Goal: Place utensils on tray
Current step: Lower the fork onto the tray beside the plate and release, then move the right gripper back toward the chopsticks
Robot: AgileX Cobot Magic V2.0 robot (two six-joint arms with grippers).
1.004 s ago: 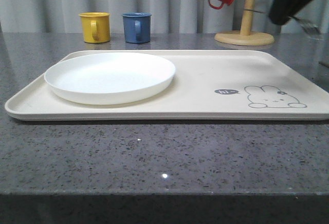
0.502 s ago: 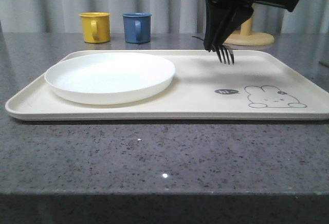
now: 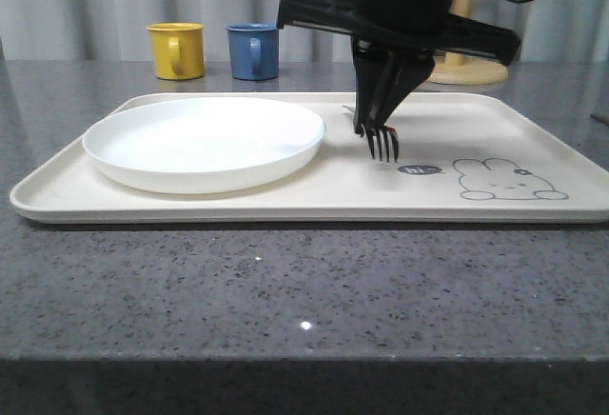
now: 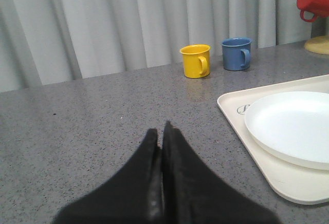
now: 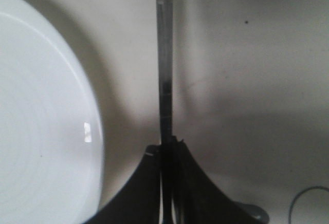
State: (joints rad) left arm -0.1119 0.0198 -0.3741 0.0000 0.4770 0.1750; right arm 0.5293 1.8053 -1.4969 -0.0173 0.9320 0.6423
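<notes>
My right gripper (image 3: 367, 128) hangs over the cream tray (image 3: 495, 125), shut on a silver fork (image 3: 383, 143). The tines point down just right of the white plate's rim, close to the tray floor; contact cannot be told. In the right wrist view the fork's slim shaft (image 5: 165, 64) runs out past the shut gripper (image 5: 166, 143) over the tray (image 5: 247, 80). My left gripper (image 4: 163, 129) is shut with nothing in it, above the grey table to the left of the tray (image 4: 232, 115).
A round white plate (image 3: 205, 139) fills the tray's left half, and a rabbit drawing (image 3: 509, 179) marks its right front. A yellow mug (image 3: 176, 49) and a blue mug (image 3: 253, 50) stand behind. A wooden mug tree's base (image 3: 471, 72) sits at back right, with a red mug (image 4: 313, 0) on it.
The right arm has swung in from the upper right, moving left and down with the fork until the tines hang beside the plate. The plate, tray and mugs have not moved.
</notes>
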